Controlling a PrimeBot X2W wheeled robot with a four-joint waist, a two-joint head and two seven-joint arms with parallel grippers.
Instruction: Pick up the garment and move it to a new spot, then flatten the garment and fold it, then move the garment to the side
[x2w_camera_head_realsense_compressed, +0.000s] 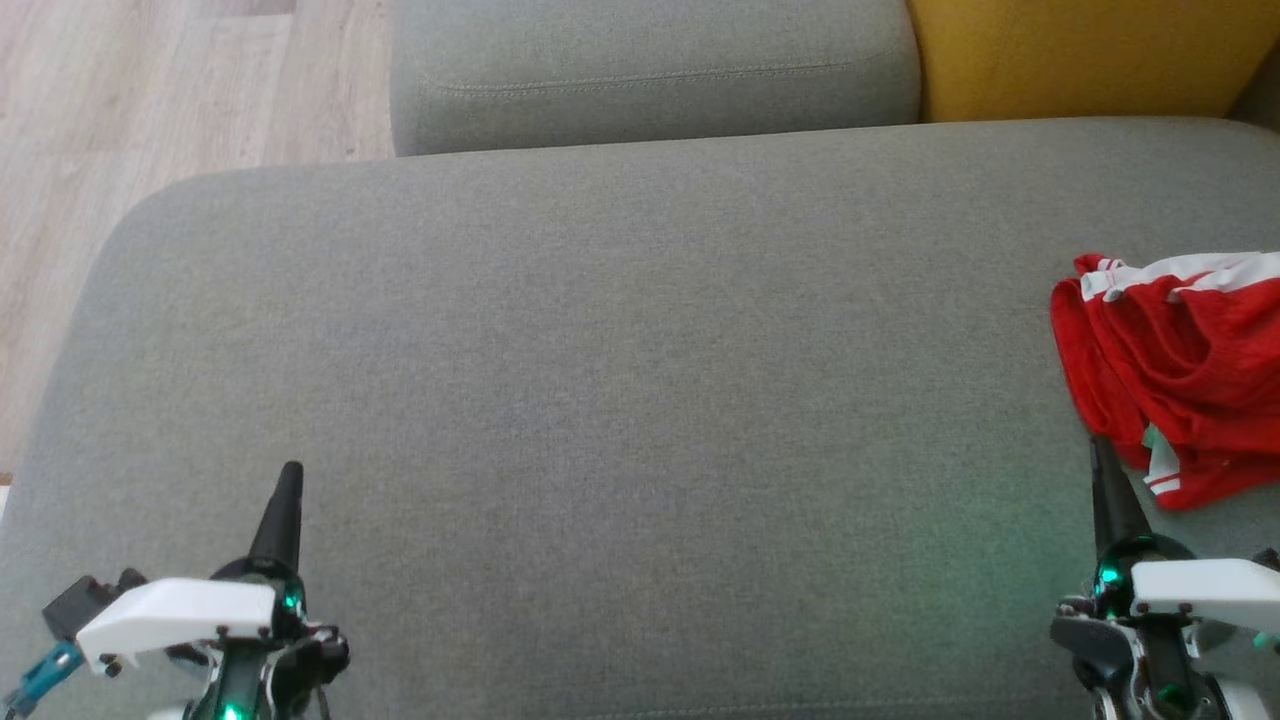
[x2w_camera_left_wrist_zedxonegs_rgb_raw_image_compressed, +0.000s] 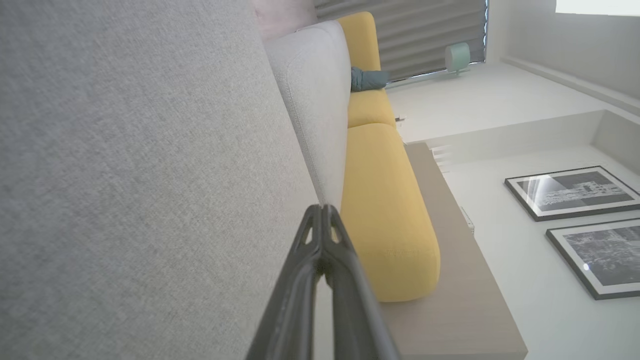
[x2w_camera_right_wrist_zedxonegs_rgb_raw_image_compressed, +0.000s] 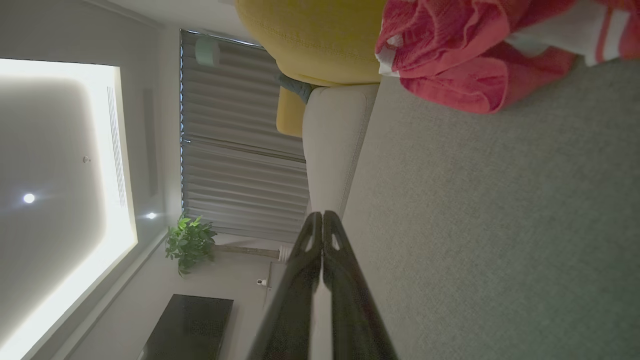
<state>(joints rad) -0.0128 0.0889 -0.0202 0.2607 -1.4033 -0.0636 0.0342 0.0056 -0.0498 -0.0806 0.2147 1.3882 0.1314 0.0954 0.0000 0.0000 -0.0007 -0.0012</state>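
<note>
garment (x2w_camera_head_realsense_compressed: 1180, 370), red with white stripes, lies crumpled at the frame's right edge on grey sofa (x2w_camera_head_realsense_compressed: 600, 380), right gripper (x2w_camera_head_realsense_compressed: 1100, 450) at lower right pinched closed and empty, tip just beside its lower left hem, left gripper (x2w_camera_head_realsense_compressed: 291, 470) at lower left likewise closed on nothing, well apart.

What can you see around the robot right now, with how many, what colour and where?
seat cushion: one, grey, foreground
garment: one, red with white stripes, crumpled on the seat cushion, right
back cushion: one, grey, behind the seat cushion
yellow cushion: one, yellow, far right
floor: one, pale wood, far left
framed pictures: two, black-framed, on a wall
plant: one, green, near the blinds
left gripper: one, dark, shut, lower left
right gripper: one, dark, shut, beside the garment
</note>
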